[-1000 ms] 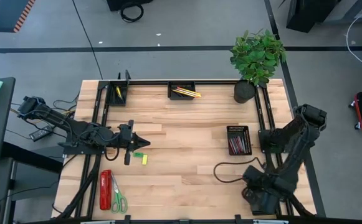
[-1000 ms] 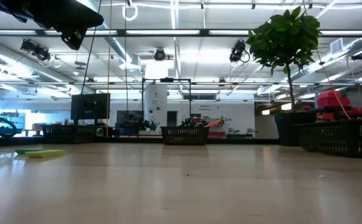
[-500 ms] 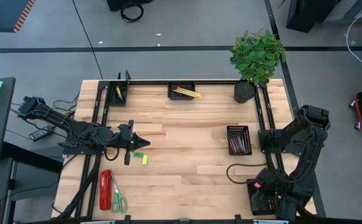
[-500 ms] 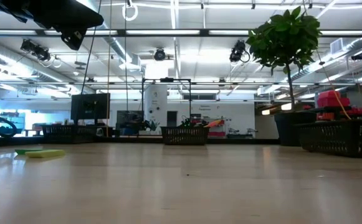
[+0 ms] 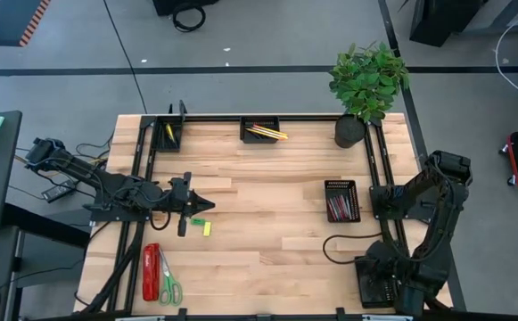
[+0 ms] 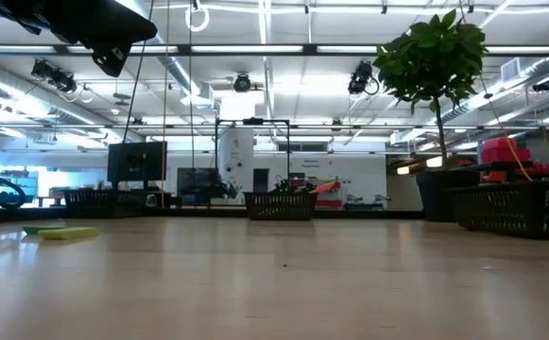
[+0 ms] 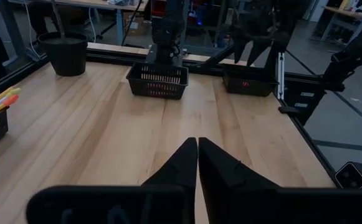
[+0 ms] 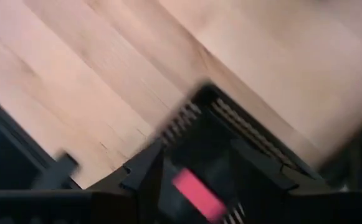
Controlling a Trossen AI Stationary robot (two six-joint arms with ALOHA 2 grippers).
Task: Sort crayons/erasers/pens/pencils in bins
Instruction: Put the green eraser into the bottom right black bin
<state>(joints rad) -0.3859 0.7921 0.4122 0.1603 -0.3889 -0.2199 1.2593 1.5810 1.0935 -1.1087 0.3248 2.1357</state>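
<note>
My left gripper [image 5: 207, 206] is shut and empty at the table's left, its tips [image 7: 197, 146] well above a neon yellow eraser [image 5: 207, 228] and a green eraser [image 5: 198, 220] that lie flat on the wood. My right gripper [image 5: 379, 276] hangs over the front right bin [image 5: 385, 287] with its fingers apart [image 8: 196, 171]. A pink eraser [image 8: 196, 193] shows between them, inside that bin [image 8: 230, 118], with a dark gap at either side. The far middle bin [image 5: 260, 130] holds yellow pencils. The right bin [image 5: 341, 200] holds red and dark sticks. The far left bin [image 5: 169, 134] holds yellow things.
A red stapler [image 5: 152, 272] and green-handled scissors [image 5: 169, 287] lie at the near left corner. A potted plant [image 5: 352, 125] stands at the far right corner. A black frame [image 5: 143, 178] runs along the table's edges. Bare wood [image 5: 267, 223] spans the middle.
My right gripper has gone toward the table's near right corner and now hangs over the front right bin; its cable has followed. Half a second ago the pink eraser showed by the gripper in the high view; now the arm covers it.
</note>
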